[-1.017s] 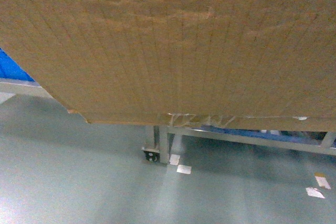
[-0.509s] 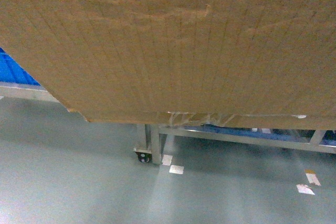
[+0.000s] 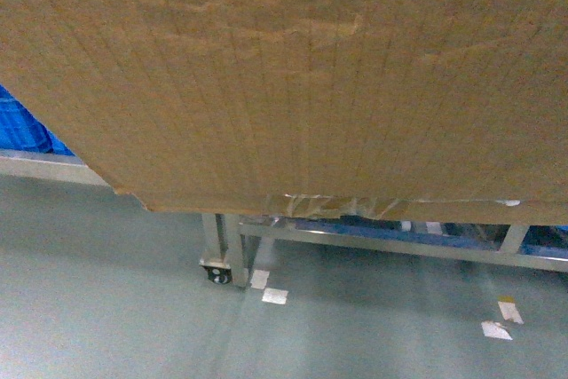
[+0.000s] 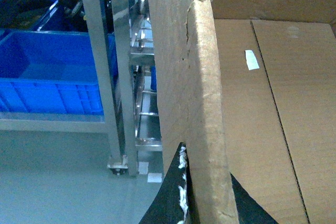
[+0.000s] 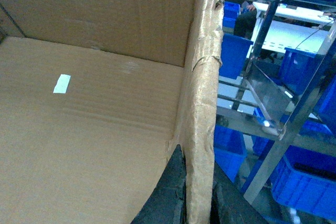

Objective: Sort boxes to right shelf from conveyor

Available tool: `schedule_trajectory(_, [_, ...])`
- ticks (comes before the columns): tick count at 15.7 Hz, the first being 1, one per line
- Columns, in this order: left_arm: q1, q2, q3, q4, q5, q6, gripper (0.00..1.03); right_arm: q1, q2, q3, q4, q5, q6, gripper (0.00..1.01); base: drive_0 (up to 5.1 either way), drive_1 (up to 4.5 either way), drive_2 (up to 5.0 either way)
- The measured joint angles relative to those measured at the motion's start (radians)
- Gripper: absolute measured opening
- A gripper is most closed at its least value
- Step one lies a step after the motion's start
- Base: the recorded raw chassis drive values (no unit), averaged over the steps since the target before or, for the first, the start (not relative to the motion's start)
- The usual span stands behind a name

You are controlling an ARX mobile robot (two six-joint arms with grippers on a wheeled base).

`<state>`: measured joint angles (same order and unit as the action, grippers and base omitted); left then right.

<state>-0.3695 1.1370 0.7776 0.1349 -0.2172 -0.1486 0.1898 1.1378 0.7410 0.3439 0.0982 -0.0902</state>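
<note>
Since a second ago the rack leg and its caster below have slid left in my head view, and the floor tape marks with them; the box fills the top as before. It is brown corrugated card, ribbed, dented in shallow waves, with crinkled clear tape along its lower seam. My left gripper is clamped over one ragged wall edge, my right gripper over the opposite wall. A white sticker lies on the inside floor. Beyond stand the shiny steel rack and blue crates.
</note>
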Motion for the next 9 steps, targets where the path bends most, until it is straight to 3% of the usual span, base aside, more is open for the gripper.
schedule_trajectory(9, [-0.002, 0.001, 0.0, 0.004, 0.0, 0.0, 0.04, 0.0, -0.001, 0.0, 0.004, 0.002, 0.0, 0.04, 0.2, 4.16, -3.8])
